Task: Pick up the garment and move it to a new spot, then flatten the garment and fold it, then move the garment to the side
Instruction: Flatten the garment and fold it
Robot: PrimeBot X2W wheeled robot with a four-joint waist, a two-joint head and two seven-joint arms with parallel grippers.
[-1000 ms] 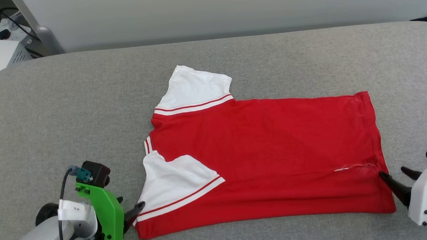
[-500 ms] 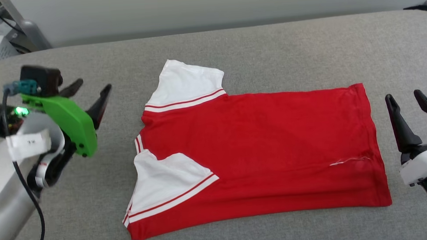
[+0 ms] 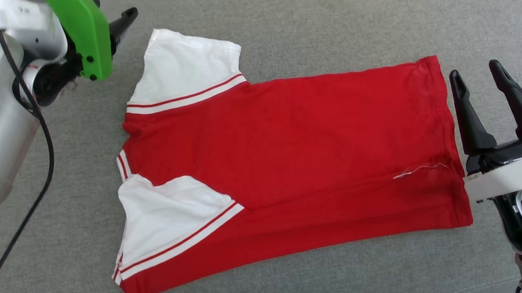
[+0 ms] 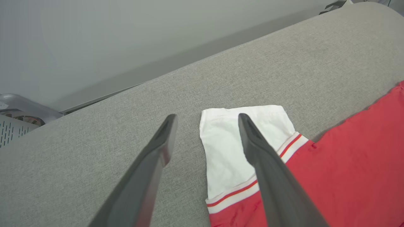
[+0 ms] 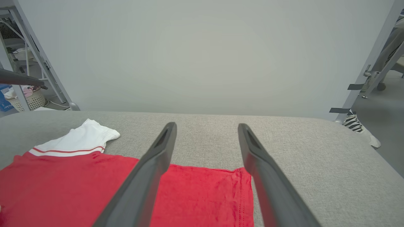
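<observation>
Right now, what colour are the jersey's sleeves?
White sleeves with red-striped trim; clearest in the head view.

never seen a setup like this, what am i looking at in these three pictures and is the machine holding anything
This is a two-armed robot working over a grey padded surface. One picture comes from a camera on its head, looking down; the other two come from cameras on its wrists, each looking along that arm's two dark fingers.

On the surface lies the garment, a red shirt with short white sleeves and red-and-white striped trim. The near sleeve is folded in over the red body; the far sleeve sticks out flat.

In the head view, the left gripper, behind its green bracket, is up by the far sleeve, and the right gripper is beside the hem. Both are open and hold nothing. In the right wrist view, a person's striped shoe shows beyond the surface.
</observation>
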